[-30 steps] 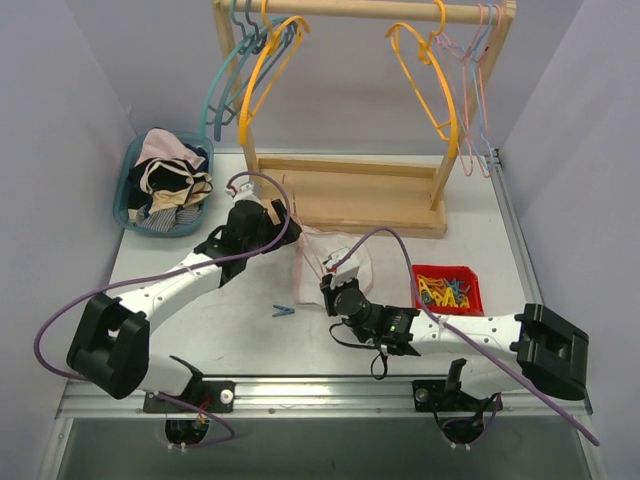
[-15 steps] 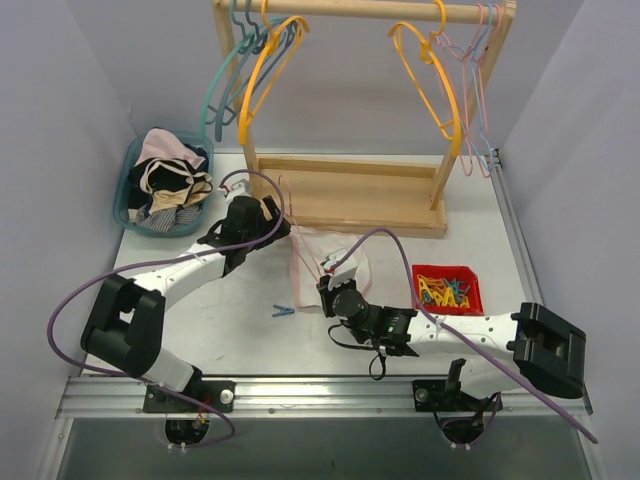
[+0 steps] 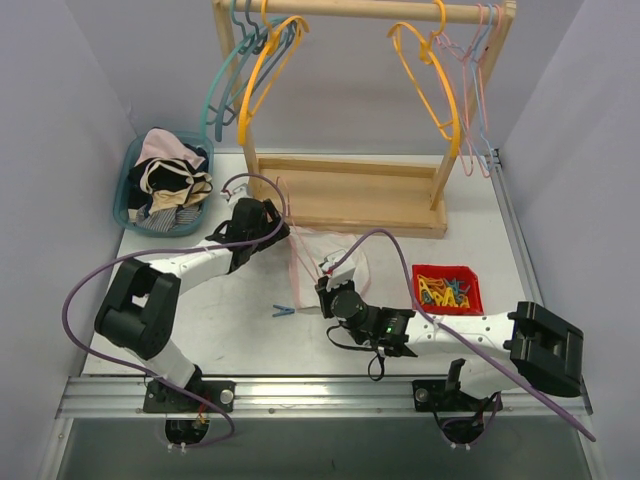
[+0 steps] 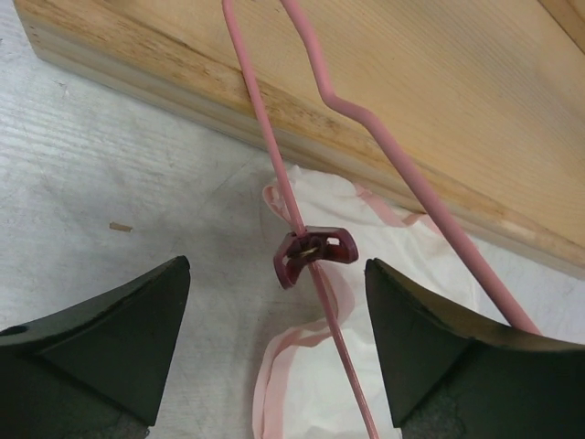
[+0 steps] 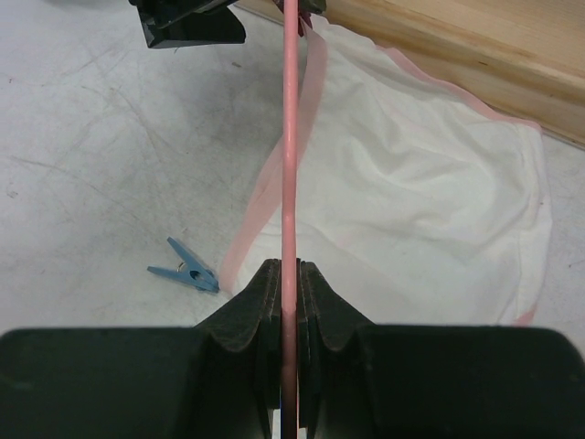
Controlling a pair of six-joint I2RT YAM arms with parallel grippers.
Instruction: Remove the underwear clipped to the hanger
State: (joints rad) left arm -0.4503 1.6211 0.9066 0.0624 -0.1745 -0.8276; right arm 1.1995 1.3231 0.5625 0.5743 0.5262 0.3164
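left elbow has swung inward; left gripper spread, straddling the maroon clip. right gripper clenched on the pink hanger. pale underwear lies near the table's middle. best pinch clip tails squarely

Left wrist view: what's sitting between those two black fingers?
A dark red clip on the pink hanger wire, with the pale underwear beneath. The left gripper stands open around them, touching neither; the left wrist view shows it.
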